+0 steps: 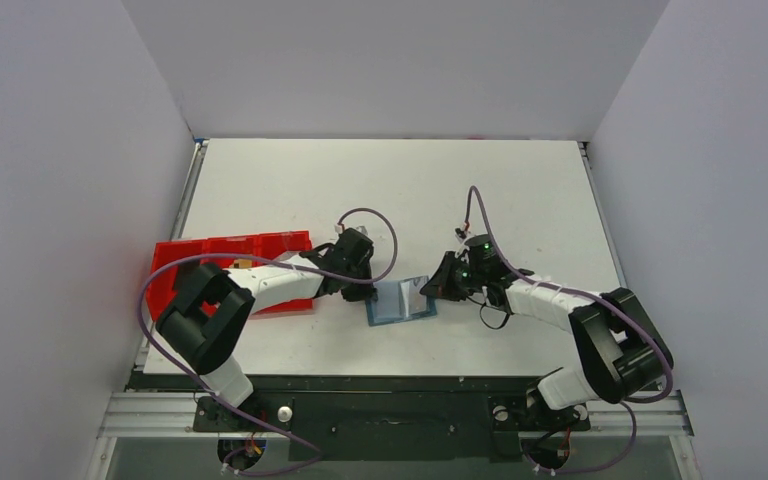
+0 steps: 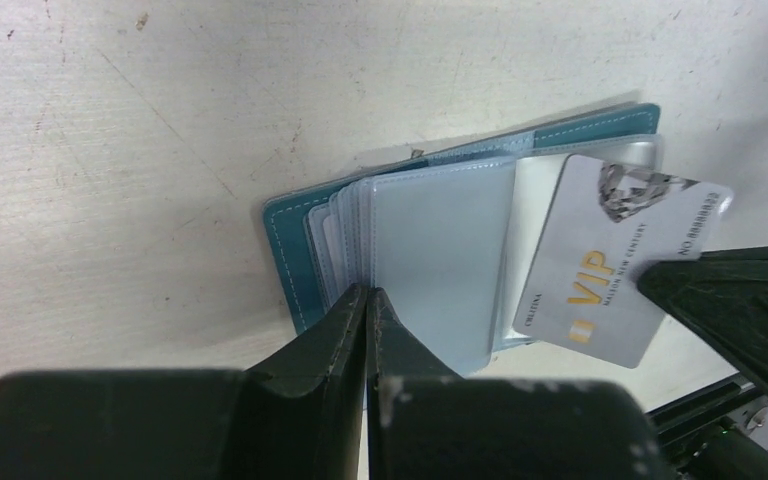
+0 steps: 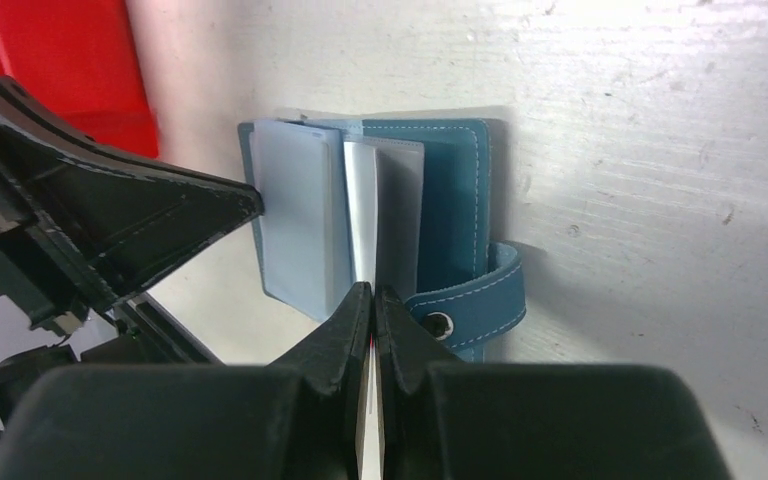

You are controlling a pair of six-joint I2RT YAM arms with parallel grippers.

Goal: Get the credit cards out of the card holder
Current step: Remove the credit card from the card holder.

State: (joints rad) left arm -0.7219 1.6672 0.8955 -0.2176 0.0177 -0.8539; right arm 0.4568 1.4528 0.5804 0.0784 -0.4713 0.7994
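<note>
At mid-table, right tool (image 3: pixel 372 292) pinches card (image 2: pixel 605 255) skewed from card holder (image 2: pixel 285 245); left tool (image 2: pixel 367 297) closed.

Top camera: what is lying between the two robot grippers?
The open blue card holder lies on the table between the left gripper and the right gripper, which pinches a silver card. The top view shows it best.

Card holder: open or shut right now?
Open: the card holder lies spread flat, strap unsnapped, clear sleeves fanned, silver VIP card partly out.
</note>
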